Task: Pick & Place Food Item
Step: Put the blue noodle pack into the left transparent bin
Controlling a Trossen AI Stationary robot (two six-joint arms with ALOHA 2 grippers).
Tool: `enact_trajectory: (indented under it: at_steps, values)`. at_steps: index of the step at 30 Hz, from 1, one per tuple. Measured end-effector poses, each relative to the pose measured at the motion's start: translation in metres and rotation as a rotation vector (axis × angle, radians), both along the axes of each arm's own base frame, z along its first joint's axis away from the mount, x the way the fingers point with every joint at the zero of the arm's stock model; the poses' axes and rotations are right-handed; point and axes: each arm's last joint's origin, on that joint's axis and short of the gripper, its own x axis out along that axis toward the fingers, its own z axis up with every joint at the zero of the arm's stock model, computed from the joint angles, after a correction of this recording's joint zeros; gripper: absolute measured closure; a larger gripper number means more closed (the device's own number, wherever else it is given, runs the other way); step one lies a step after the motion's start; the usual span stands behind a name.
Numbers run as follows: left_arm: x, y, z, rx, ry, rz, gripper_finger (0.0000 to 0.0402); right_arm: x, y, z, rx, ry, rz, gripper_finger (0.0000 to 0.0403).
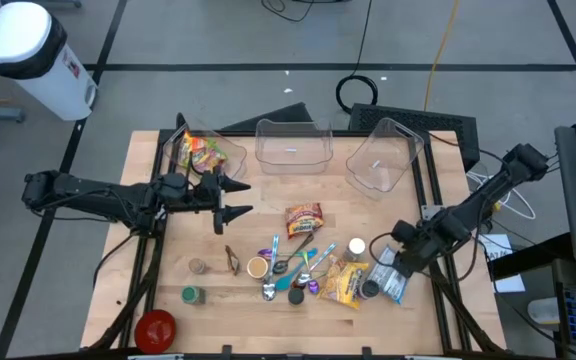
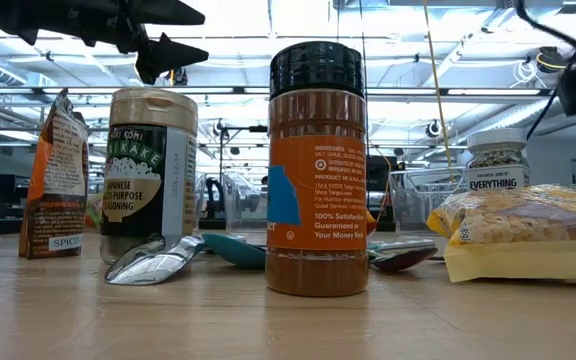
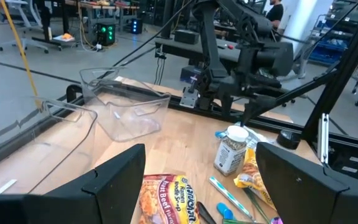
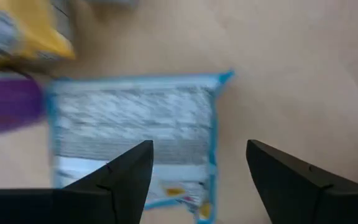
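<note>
You have one snack bag in the left bin (image 1: 200,150), but the blue-edged packet (image 4: 132,134) lies on the tabletop (image 1: 388,320) beneath your spread, empty right end effector (image 4: 197,165).

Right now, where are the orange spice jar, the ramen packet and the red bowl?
orange spice jar (image 2: 317,180), low view, on its label.
ramen packet (image 1: 304,220), high view, packet's middle.
red bowl (image 1: 155,328), high view, its inside.

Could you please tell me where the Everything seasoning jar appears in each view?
High view: Everything jar, right of centre.
Low view: right, behind yellow packet.
Left wrist view: centre-right.
Right wrist view: not in it.
Shared landmark: yellow packet beside it.
</note>
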Motion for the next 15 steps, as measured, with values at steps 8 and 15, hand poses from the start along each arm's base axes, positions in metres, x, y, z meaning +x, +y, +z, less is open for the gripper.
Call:
enact_trajectory:
  at_steps: [8, 15]
  values:
    - [0.0, 0.0, 0.0, 0.0, 0.0, 0.0, 0.0087, 0.0008, 0.0016, -0.0081, 0.035, 0.002, 0.009, 0.022]
    - [0.0, 0.0, 0.0, 0.0, 0.0, 0.001, 0.0087, 0.0025, 0.0029, -0.0076, 0.041, -0.02, 0.037, 0.03]
